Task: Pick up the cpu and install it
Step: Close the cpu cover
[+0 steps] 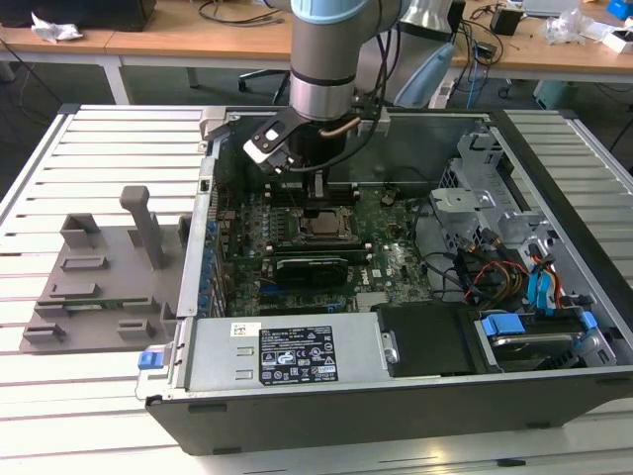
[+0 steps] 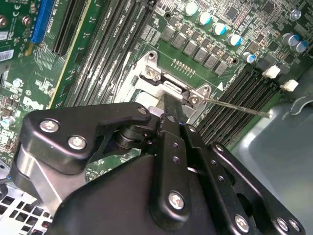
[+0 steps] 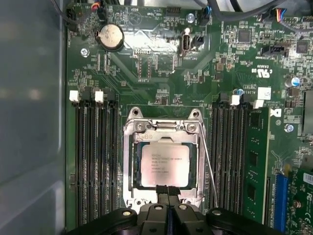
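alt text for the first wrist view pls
A silvery cpu sits inside the metal socket frame on a green motherboard, with the black gripper poised at the chip's near edge. Memory slots flank the socket, and a round coin battery lies beyond it.

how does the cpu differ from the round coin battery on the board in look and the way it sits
The cpu is square with a silvery-grey top carrying print; the coin battery is round and plain. The cpu lies inside a metal socket frame between the memory slots, right by the gripper; the coin battery sits in a black holder farther off. The cpu looks larger. Both are flat, metallic and lie level on the green motherboard.
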`<state>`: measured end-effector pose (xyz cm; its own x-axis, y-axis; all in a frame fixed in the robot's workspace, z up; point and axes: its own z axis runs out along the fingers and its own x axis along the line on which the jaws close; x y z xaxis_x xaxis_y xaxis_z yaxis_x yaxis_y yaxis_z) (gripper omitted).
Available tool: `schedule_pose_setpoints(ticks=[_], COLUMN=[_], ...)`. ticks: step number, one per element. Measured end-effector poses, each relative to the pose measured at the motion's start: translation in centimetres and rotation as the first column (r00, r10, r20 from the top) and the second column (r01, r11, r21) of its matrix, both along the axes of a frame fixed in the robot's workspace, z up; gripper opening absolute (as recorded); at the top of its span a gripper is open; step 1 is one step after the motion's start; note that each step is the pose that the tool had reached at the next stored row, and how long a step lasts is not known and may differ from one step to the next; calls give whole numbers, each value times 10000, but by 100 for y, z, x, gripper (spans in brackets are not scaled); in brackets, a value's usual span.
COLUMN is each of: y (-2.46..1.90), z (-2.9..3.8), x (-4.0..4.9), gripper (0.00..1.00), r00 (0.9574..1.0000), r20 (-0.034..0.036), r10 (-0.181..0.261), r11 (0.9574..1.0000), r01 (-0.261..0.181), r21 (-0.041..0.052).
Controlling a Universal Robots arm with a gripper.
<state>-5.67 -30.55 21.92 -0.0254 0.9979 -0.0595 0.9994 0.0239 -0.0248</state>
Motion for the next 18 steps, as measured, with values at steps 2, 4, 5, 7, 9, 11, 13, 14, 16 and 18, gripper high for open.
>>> schedule_pose_setpoints(ticks=[2, 4, 5, 7, 9, 11, 13, 14, 16, 18], y=[0, 0, -1, 0, 0, -2, -2, -1, -1, -2], z=[-23, -47, -66, -95, -138, -158, -162, -164, -163, -161], x=[-18, -27, -28, -29, -30, -31, -31, -31, -18, 25], gripper=[11, 11, 11, 11, 11, 11, 11, 11, 11, 11], r00=[10000, 10000, 10000, 10000, 10000, 10000, 10000, 10000, 10000, 10000], r20=[0, 0, 0, 1, 0, -6, -4, -2, -7, -30], r10=[0, 0, 2, 1, 1, 0, 0, -1, -4, -8], r11=[10000, 10000, 10000, 10000, 10000, 10000, 10000, 10000, 10000, 10000], r01=[0, 0, -2, -1, -1, 0, 0, 1, 4, 8], r21=[1, 1, 0, 1, 0, -7, -6, -3, -1, 6])
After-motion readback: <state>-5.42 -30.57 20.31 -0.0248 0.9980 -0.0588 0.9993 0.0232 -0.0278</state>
